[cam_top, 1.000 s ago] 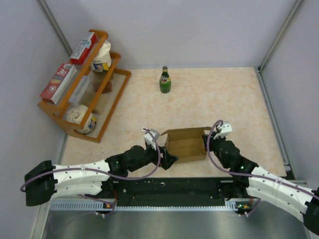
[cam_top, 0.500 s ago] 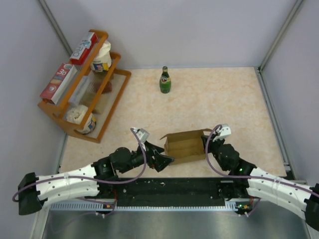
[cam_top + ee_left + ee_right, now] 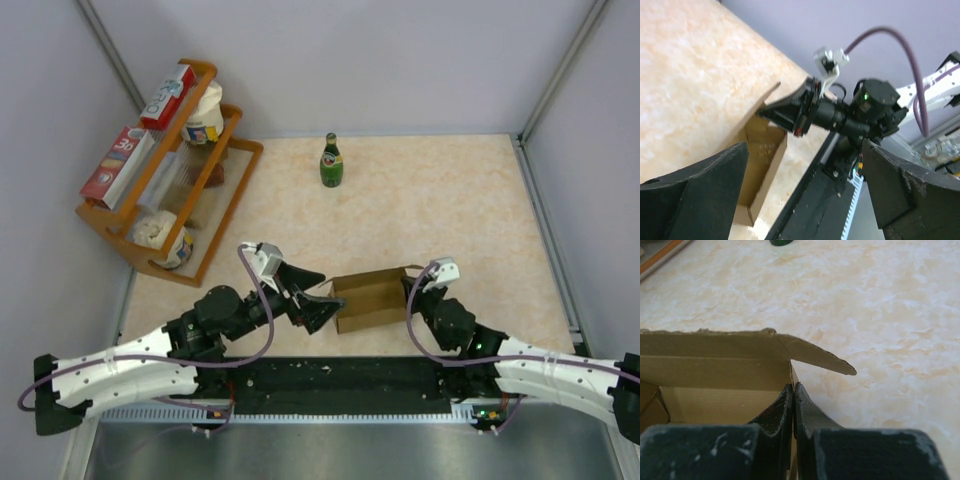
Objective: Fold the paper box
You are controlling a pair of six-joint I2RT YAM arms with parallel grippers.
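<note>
The paper box [image 3: 375, 298] is a small brown carton lying open near the table's front edge. My right gripper [image 3: 409, 290] is shut on the box's right end wall. In the right wrist view the gripper [image 3: 793, 389] pinches that wall's edge, with the box interior [image 3: 715, 375] to the left and a side flap [image 3: 815, 359] sticking out to the right. My left gripper [image 3: 322, 300] is open just off the box's left end and holds nothing. In the left wrist view the box [image 3: 757, 150] lies ahead between its spread fingers [image 3: 700, 190].
A green bottle [image 3: 332, 162] stands at the back centre. A wooden rack [image 3: 225, 190] with red-and-white printed boxes and tubs stands at the back left. A black rail [image 3: 340, 375] runs along the near edge, close in front of the box. Walls close in both sides.
My left arm has risen and its gripper has come off the box's left end. The box and my right gripper have shifted slightly toward the near edge.
</note>
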